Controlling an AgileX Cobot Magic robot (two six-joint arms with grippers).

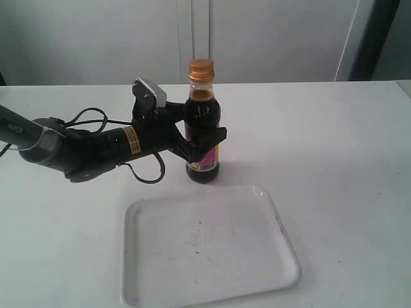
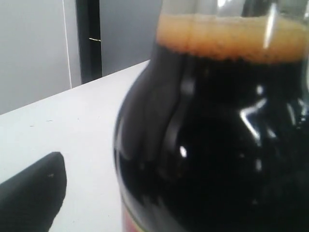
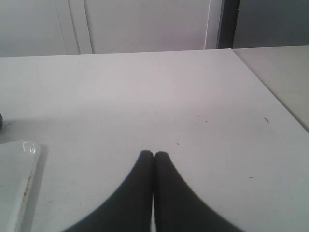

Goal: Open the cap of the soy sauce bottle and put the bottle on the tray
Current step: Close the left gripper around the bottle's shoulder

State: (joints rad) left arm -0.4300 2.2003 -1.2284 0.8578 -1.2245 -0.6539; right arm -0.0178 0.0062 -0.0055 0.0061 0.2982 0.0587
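Observation:
The soy sauce bottle (image 1: 203, 108) stands upright on the white table just behind the tray (image 1: 212, 247), which holds nothing. Its orange-gold cap (image 1: 201, 69) is closed. My left gripper (image 1: 203, 137) reaches in from the left, open, with its jaws on either side of the bottle's body. In the left wrist view the dark bottle (image 2: 217, 145) fills most of the picture. One black finger (image 2: 34, 193) stands clear of it with table showing between; the other finger is hidden. My right gripper (image 3: 154, 155) is shut on nothing above bare table and is out of the exterior view.
The left arm and its cable (image 1: 90, 144) stretch across the table's left side. A tray corner (image 3: 17, 164) shows in the right wrist view. The table's edge (image 3: 270, 92) lies beyond the right gripper, with another surface past it.

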